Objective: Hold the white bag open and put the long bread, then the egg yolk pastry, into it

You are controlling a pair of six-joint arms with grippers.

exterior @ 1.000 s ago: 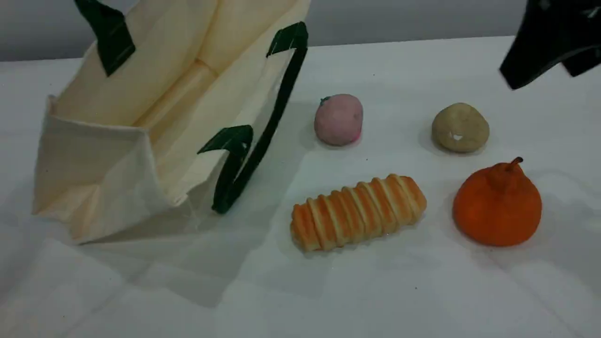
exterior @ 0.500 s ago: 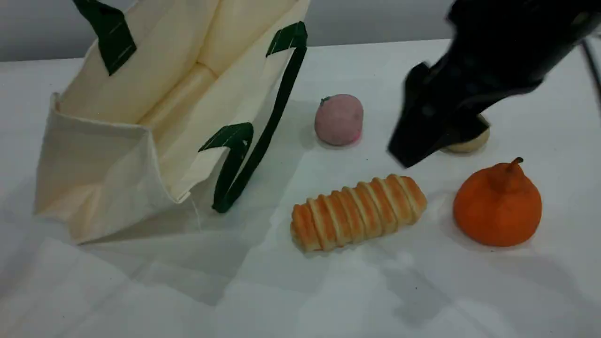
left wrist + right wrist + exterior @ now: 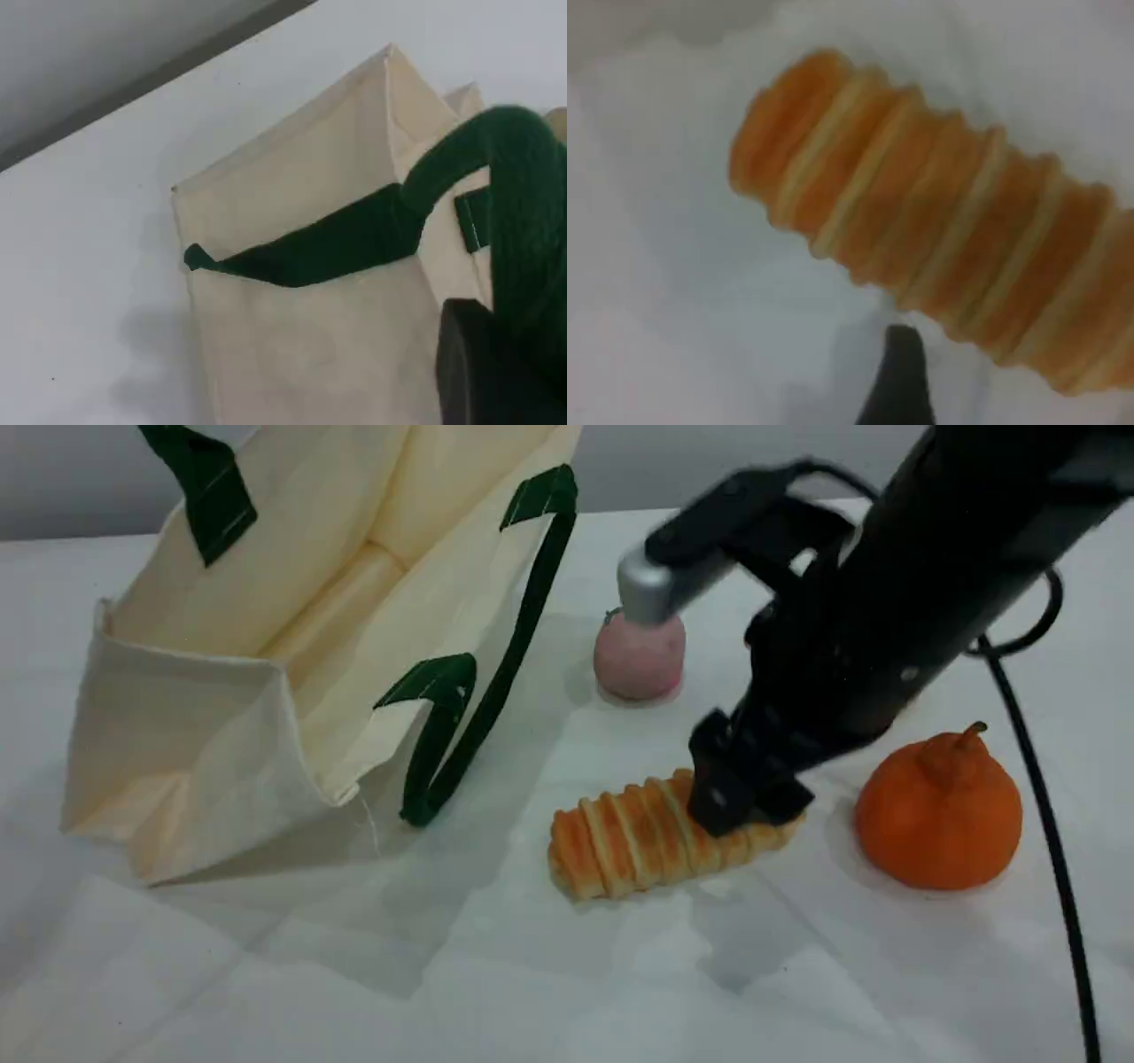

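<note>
The white bag (image 3: 204,717) stands open at the left, its mouth facing the food. My left gripper (image 3: 501,359) is out of the scene view; in the left wrist view it is shut on the bag's dark green handle (image 3: 523,204), holding that side up. The long bread (image 3: 629,837) lies at centre front. My right gripper (image 3: 742,802) is down on the bread's right end, open, and the bread (image 3: 939,221) fills the right wrist view just beyond one dark fingertip (image 3: 899,376). The egg yolk pastry is hidden behind the right arm.
A pink ball (image 3: 638,660) sits behind the bread, partly covered by the wrist's silver cylinder (image 3: 647,589). An orange fruit with a stem (image 3: 939,815) sits right of the bread. The arm's black cable (image 3: 1054,824) hangs down the right side. The bag's other handle (image 3: 496,691) droops toward the bread.
The right arm has swung in from the top right and come down onto the bread's right end, now covering the egg yolk pastry. The bag and bread have hardly moved.
</note>
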